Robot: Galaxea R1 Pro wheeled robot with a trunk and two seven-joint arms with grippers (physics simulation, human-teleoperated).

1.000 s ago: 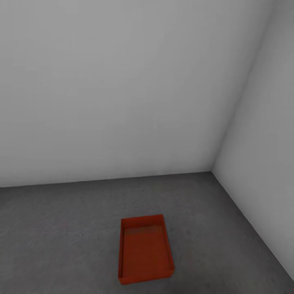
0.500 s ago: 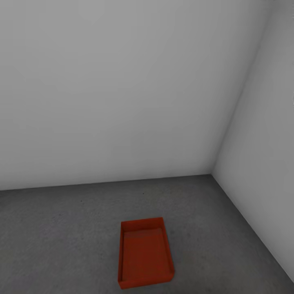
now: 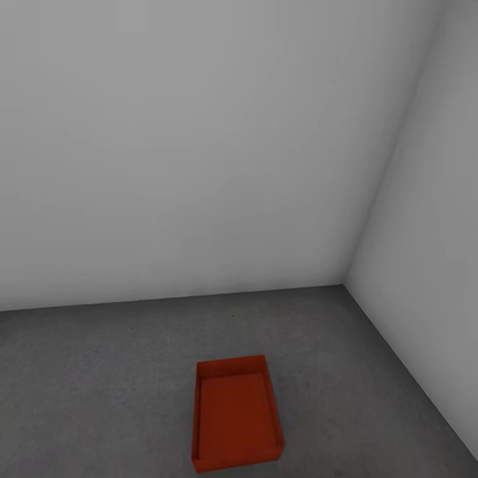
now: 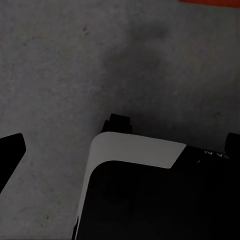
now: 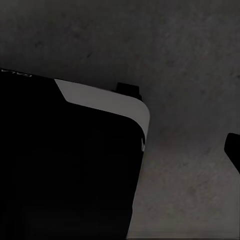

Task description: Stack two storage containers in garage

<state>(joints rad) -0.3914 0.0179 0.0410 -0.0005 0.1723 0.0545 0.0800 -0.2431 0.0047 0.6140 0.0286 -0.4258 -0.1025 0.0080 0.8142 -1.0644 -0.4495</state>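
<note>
A: Container (image 3: 236,415) status?
B: Low centre of frame, flat on grey concrete floor (image 3: 99,385), open side up, long axis running away toward back wall (image 3: 199,146). Corner beyond, upper right.
A: Fingers?
B: Spread wide on either side. Orange sliver at left wrist frame's top edge; left arm likely nearer.

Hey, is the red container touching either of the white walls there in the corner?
Apart. The head view shows the container on the grey floor, with bare concrete between it and both walls.
</note>
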